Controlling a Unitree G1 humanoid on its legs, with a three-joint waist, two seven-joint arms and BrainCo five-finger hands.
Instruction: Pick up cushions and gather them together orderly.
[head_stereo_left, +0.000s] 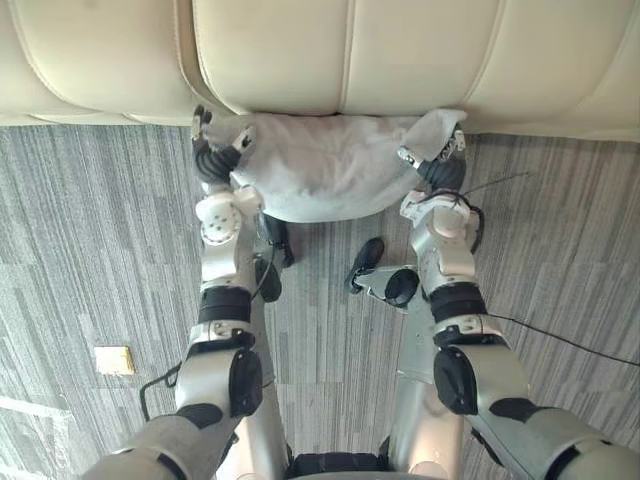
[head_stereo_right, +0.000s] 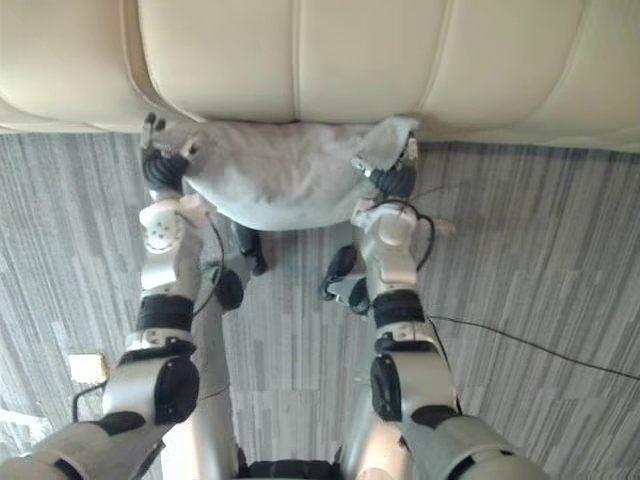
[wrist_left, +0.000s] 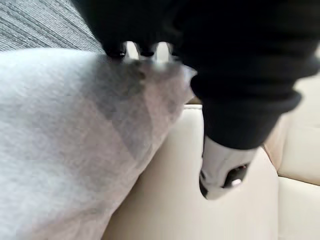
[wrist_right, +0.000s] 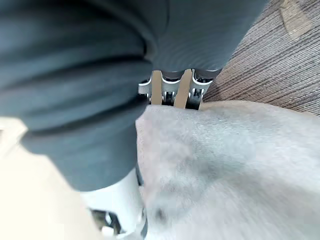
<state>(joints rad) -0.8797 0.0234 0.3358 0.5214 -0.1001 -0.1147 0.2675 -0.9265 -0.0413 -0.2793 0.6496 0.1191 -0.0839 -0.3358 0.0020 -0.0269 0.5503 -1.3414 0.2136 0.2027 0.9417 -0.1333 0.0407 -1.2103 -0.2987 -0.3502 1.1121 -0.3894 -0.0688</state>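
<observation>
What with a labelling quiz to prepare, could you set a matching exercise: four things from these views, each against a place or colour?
Things:
1 cushion
2 sofa
3 left hand
4 right hand

Descriptions:
A cream and padded
B holds the cushion's left end
C grey, against the sofa's front
D holds the cushion's right end

Pairs: 1-C; 2-A; 3-B; 4-D
</observation>
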